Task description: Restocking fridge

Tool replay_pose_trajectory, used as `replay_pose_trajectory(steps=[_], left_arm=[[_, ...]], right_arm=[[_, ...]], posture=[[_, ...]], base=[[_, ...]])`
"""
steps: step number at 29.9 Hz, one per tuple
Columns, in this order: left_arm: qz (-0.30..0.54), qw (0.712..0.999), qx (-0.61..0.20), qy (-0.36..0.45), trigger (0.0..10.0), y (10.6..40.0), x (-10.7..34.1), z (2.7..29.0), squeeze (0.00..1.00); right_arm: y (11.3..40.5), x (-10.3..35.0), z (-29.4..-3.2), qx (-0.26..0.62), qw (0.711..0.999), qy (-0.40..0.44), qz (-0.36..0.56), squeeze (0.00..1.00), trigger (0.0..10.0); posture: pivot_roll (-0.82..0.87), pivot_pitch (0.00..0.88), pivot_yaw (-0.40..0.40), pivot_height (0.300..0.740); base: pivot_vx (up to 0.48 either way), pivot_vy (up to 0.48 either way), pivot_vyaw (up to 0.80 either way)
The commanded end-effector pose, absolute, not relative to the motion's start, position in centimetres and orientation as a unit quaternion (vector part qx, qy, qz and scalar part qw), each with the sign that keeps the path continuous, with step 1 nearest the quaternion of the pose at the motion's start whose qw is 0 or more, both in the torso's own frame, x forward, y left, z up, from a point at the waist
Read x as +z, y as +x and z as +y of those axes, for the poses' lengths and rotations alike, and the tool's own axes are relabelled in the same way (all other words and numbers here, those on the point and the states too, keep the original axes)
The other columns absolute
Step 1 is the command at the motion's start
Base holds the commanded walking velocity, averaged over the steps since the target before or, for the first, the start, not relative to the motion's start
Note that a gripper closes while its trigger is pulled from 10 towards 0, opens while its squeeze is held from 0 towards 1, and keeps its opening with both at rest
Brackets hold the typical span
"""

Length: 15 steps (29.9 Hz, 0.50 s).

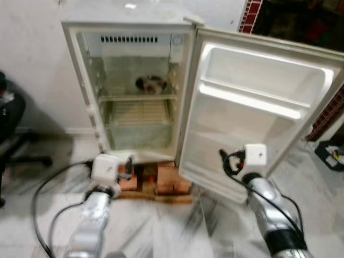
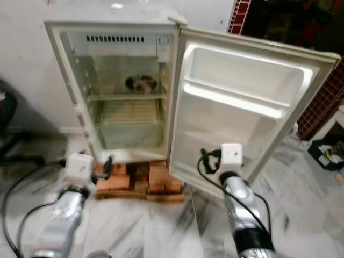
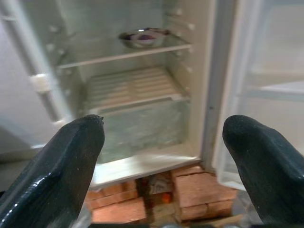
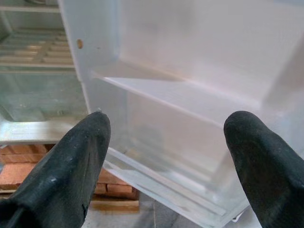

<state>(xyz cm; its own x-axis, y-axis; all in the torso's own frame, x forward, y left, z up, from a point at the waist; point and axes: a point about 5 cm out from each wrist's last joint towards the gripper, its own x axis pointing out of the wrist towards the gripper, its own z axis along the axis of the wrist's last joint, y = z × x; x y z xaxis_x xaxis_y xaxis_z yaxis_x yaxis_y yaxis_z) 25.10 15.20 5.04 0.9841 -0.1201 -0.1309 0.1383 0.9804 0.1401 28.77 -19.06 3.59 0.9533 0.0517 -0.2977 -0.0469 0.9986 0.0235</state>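
1. The floor [image 1: 177, 231] is pale marble-look tile with grey veining, glossy; the wall [image 1: 32, 59] behind is plain off-white
2. A small white fridge [image 1: 129, 21] stands against that wall on a stack of reddish bricks [image 1: 169, 180] laid over a wooden board; its top is flat and dusty-looking
3. The fridge door [image 1: 258, 102] is swung fully open to the robot's right, its inner liner smooth moulded white plastic with a shelf rail across it
4. Inside, a clear shelf carries a shallow metal bowl [image 3: 143, 37] with something dark in it, perhaps food, though the blur hides what; below lie a ribbed white tray and a translucent crisper drawer [image 3: 137, 126]
5. A black office chair [image 1: 11, 123] sits at the far left; a dark red lattice panel [image 1: 250, 16] shows behind the door
6. The left gripper [image 3: 164, 156] hovers low before the open compartment, fingers spread wide and empty
7. The right gripper [image 4: 164, 152] faces the door's inner shelves, its fingers likewise wide apart, holding nothing
8. Black cables [image 1: 43, 193] loop from both silver arms; no writing is legible anywhere
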Motion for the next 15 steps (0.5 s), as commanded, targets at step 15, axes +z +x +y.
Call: replay_pose_trajectory(steps=[15], left_arm=[[0.08, 0.99, -0.053, 0.103, 10.0, 24.9, 4.6, 16.3, 0.0]], right_arm=[[29.1, 4.2, -17.1, 0.085, 0.985, 0.058, 0.137, 0.0, 10.0]], posture=[[0.05, 0.0, -0.076, 0.74]], base=[[0.0, -0.457, 0.0]])
